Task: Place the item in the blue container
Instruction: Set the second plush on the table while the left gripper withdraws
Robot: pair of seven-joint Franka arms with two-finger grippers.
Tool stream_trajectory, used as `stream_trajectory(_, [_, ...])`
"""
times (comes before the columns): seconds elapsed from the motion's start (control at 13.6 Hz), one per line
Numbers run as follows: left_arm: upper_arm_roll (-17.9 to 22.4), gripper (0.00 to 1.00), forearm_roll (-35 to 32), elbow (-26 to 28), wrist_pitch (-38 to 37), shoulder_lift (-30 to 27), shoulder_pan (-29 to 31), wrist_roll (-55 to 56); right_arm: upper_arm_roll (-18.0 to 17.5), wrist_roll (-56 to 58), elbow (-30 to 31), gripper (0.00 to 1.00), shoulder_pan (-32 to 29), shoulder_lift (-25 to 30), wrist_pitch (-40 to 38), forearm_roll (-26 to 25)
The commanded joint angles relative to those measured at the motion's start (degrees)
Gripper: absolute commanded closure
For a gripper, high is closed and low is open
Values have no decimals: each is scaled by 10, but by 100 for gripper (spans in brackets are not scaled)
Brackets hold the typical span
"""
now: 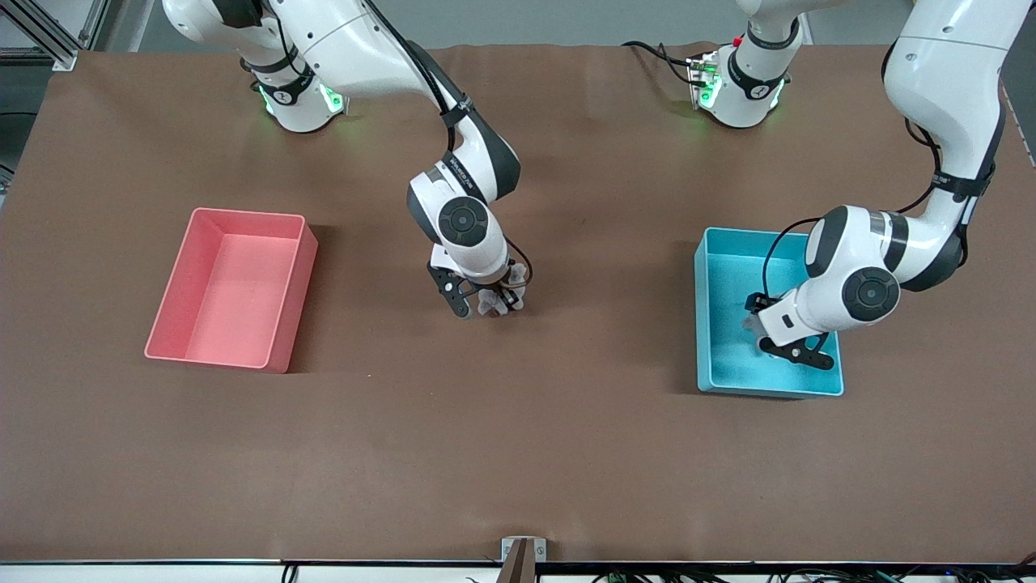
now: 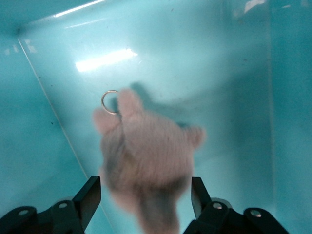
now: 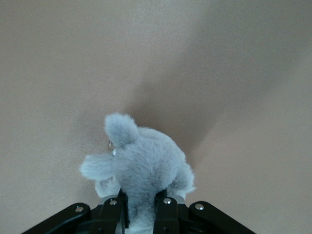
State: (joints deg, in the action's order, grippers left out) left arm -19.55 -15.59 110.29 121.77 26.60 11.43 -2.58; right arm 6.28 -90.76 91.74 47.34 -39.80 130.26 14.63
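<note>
Inside smooth cyan blue container (image 2: pixel 44 161), fuzzy grey-pink plush (image 2: pixel 146 161).

Readable text: none on the bins, the plush toys or the tabletop (image 1: pixel 518 453).
Arm markings: small print on the right arm's wrist (image 1: pixel 463 174), too small to read.

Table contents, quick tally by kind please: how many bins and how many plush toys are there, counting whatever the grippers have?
Bins: 2, the blue container and the pink bin.
Plush toys: 2, one plush toy in the blue container between the open fingers of the left gripper, one grey plush toy pinched in the right gripper mid-table.
Total: 4.
</note>
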Motion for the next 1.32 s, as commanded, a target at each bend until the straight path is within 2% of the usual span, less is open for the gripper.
stream_trajectory(0.0, [-28, 0, -1, -35, -77, -30, -1, 11, 6, -7, -14, 0, 0, -7, -2, -1])
stream_trajectory(0.15, [-50, 0, 0, -85, -153, -34, 1, 20, 8, 1, -38, 0, -18, -3, -26, 0])
stream_trajectory(0.37, [-89, 0, 4, -157, -236, -36, 1, 47, 8, 64, -110, 0, -50, 1, -162, 2])
stream_trajectory(0.51, [-108, 0, 36, -187, -256, -34, -3, 91, 8, 123, -124, 0, -76, 9, -223, 0])
stream_trajectory(0.81, [-158, 0, 70, -211, -236, -13, -26, 200, 10, 287, -119, 0, -164, 71, -347, -2])
stream_trajectory(1.03, [-159, 0, 72, -257, -204, 32, -112, 328, 10, 443, -116, 0, -243, 110, -390, -3])
stream_trajectory(1.25, [-159, 0, 71, -274, -110, 73, -180, 451, 11, 585, -112, 0, -311, 139, -414, -26])
